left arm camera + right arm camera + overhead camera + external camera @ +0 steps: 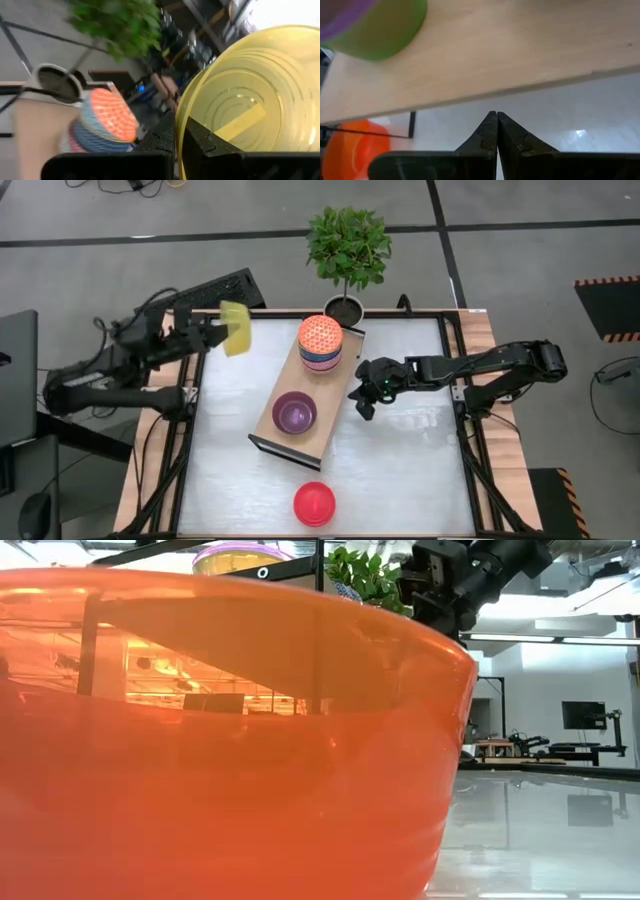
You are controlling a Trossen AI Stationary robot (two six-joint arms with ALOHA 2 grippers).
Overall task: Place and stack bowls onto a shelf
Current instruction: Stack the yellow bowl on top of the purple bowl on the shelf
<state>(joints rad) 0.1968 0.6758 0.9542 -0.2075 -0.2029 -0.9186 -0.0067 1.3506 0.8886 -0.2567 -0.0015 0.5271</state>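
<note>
White tabletop (400,470) carried the wooden shelf (282,385), angled across its middle. On it stood a patterned bowl stack (320,340) at the far end and a purple bowl nested in a green one (295,413) nearer. A red bowl (314,503) waited on the table's near edge. The left gripper (215,330), clenched on a yellow bowl (236,327), hovered off the shelf's left; it would need levelling before being lowered onto a stack. The right gripper (362,402) hung closed and empty beside the shelf.

A red bowl (230,740) fills most of the frame; green plant leaves (365,578) and a dark arm (470,575) show above it
</note>
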